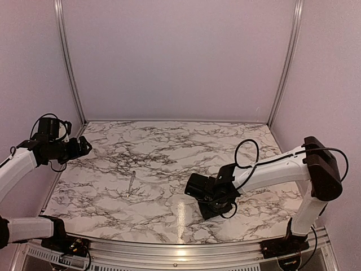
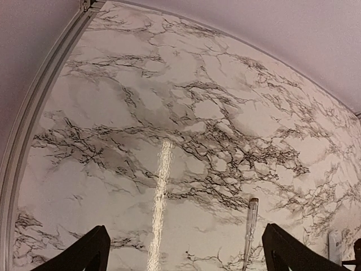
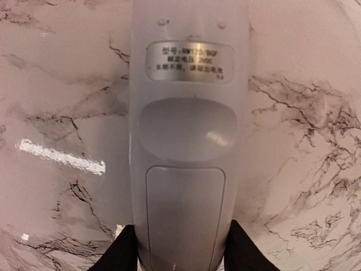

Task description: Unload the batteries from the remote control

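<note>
The white remote control (image 3: 189, 141) lies back-face up on the marble table, its label and battery cover (image 3: 185, 217) towards me; the cover is shut. The batteries are hidden inside. My right gripper (image 3: 180, 257) is shut on the remote's near end, a black finger (image 3: 121, 254) pressed against each side. In the top view the right gripper (image 1: 213, 199) is low over the table at centre right and hides the remote. My left gripper (image 1: 84, 145) is open and empty, raised at the far left; its fingertips (image 2: 93, 248) frame bare marble.
A thin silvery stick tool (image 1: 131, 183) lies on the table left of centre; it also shows in the left wrist view (image 2: 249, 228) near the right finger. Metal rails (image 1: 67, 62) and pale walls enclose the table (image 1: 169, 147).
</note>
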{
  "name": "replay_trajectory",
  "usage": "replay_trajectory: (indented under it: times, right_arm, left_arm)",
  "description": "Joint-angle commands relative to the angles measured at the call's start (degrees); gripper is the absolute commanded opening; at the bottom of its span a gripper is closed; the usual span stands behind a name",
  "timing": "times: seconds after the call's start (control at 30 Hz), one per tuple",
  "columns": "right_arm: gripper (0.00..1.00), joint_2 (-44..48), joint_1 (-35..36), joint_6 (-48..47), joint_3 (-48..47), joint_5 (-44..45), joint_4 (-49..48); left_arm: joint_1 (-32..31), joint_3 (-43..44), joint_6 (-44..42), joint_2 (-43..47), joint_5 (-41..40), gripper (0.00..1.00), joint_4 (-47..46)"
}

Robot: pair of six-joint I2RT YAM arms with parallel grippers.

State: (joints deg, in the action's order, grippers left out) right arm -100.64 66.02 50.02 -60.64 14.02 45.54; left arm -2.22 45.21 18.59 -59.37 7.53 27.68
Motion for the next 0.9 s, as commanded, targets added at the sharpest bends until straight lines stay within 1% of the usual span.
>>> replay_trajectory:
  times: [0.0,0.2,0.4,0.47,0.63,0.87]
  right_arm:
    - [0.21,-0.82,0.00,-4.52,-4.44,3.23,-2.27]
    - [0.20,-1.57,0.06,-7.69,-7.48,3.56,-2.56]
    - [0.20,-2.09,0.01,-10.14,-10.52,3.60,-2.98]
    - [0.20,-2.36,0.01,-11.00,-11.60,3.41,-3.23]
    - [0.20,-2.63,0.02,-13.78,-14.22,2.95,-4.18]
    - [0.20,-2.17,-0.01,-17.99,-17.15,3.37,-5.38]
  left_arm:
    - [-0.40,-0.82,-0.92,-1.35,11.50,0.98,-2.91]
    - [-1.07,-0.74,-0.75,-3.37,21.50,0.96,-3.25]
    - [-2.88,-0.83,-0.07,-4.93,26.53,0.93,-3.41]
    - [-4.33,-0.75,0.36,-5.91,27.97,0.93,-3.95]
    - [-9.69,-0.57,2.79,-8.66,28.04,0.90,-6.61]
    - [-16.06,0.28,9.67,-15.12,33.21,0.88,-16.08]
